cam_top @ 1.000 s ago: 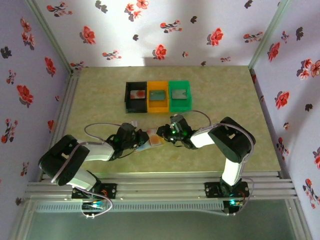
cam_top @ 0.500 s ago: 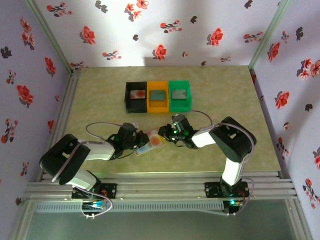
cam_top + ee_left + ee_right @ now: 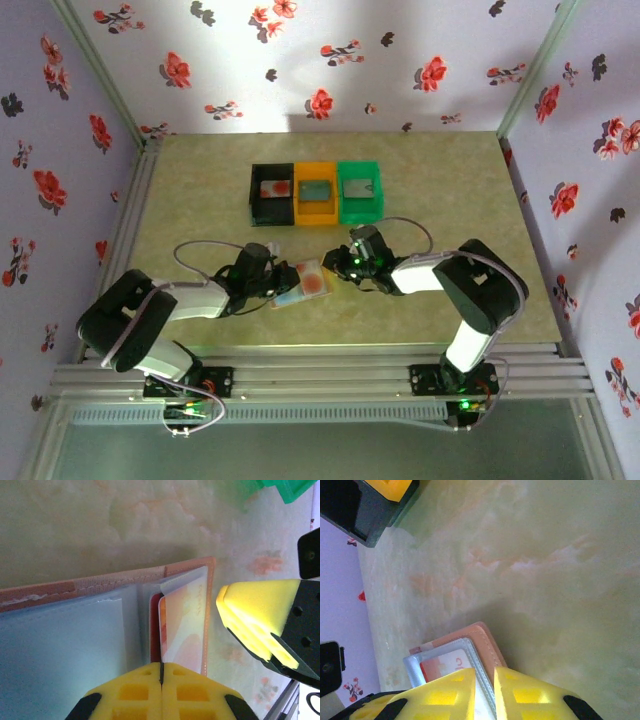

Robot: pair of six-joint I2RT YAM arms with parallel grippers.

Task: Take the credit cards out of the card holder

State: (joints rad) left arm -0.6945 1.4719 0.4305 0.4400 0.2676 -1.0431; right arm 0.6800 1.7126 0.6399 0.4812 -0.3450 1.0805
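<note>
Left wrist: left claw [image 3: 161,676] pinched on glossy card holder [image 3: 100,625], right claw [image 3: 484,692] barely parted, ungrasping.

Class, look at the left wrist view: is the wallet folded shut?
No: the wallet lies open, with a card showing in its clear pocket.

Card holder [image 3: 303,283] between pincers; three bins [image 3: 316,192] behind it.

The table [image 3: 440,190] was a pale green, marbled slab. On it, toward the far side, sat three bins side by side: black [image 3: 272,193], orange [image 3: 316,193], green [image 3: 360,190]. Nearer the arms lay the open card holder [image 3: 300,285], flat on the surface.
</note>
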